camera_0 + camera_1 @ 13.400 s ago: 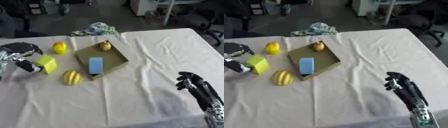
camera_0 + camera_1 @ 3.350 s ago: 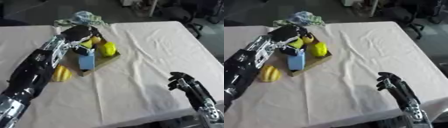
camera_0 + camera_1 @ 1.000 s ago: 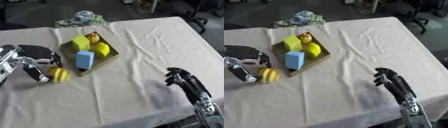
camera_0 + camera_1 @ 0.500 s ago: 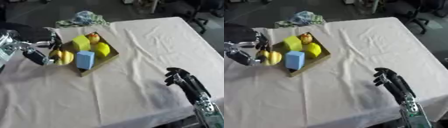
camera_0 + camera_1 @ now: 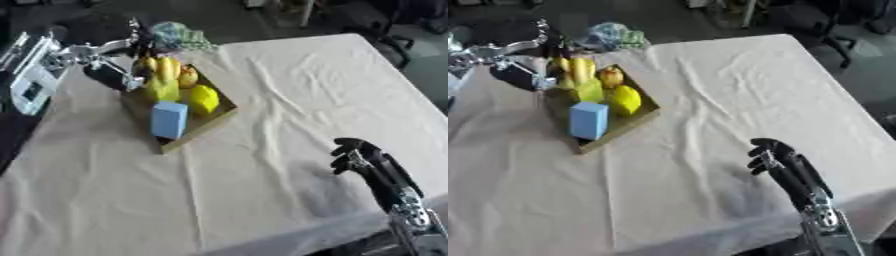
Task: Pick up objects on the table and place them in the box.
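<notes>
While over box (image 5: 223, 108), striped yellow fruit (image 5: 164, 68) in left robot hand (image 5: 131, 50)

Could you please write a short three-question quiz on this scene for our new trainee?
1. True or false: the blue block lies inside the box.
2. Which hand is at the box: A left, B right?
3. Fill in: the right hand shows near the lower ___ corner.

Key: 1 true; 2 A; 3 right.
</notes>
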{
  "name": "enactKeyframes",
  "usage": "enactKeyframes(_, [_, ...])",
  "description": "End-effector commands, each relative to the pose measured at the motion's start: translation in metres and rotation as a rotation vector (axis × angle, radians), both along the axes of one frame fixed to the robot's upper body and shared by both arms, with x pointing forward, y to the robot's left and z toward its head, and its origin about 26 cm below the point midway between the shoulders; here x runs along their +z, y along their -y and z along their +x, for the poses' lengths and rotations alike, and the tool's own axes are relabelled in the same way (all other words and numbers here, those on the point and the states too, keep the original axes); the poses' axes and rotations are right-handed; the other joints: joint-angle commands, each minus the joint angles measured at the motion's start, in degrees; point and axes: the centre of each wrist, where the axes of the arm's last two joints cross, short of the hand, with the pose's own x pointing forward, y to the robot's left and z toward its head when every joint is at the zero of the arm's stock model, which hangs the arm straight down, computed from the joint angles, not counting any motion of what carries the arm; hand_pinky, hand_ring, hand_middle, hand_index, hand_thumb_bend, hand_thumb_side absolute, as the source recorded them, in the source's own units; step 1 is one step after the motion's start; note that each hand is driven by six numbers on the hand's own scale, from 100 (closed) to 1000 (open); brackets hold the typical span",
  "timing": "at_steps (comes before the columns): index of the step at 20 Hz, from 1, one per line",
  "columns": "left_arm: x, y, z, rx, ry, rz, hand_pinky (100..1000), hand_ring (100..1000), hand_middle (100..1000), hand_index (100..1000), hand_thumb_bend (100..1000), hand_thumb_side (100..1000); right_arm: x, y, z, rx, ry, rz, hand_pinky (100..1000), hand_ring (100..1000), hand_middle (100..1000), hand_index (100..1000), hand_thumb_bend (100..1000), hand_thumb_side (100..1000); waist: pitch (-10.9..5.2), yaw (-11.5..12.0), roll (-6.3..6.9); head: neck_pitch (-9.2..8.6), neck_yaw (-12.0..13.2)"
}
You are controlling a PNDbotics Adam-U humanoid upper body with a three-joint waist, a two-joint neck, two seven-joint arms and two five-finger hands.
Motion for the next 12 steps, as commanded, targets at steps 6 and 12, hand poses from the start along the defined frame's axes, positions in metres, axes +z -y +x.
enactKeyframes(6, [-0.032, 0.001, 0.021, 0.108, 0.095, -0.018, 637, 557, 555, 725, 114, 188, 0.003, 0.001, 0.001, 0.016, 0.008, -0.008, 520, 562, 586, 765, 100, 670, -1.33, -0.20, -0.96, -0.20, 0.55])
enactKeyframes(12, [-0.042, -0.005, 0.023, 0.096, 0.164, -0.014, 730, 704, 759, 859, 301, 352, 0.004, 0.001, 0.001, 0.016, 0.009, -0.008, 520, 562, 586, 765, 100, 668, -1.36, -0.01, -0.97, -0.20, 0.43])
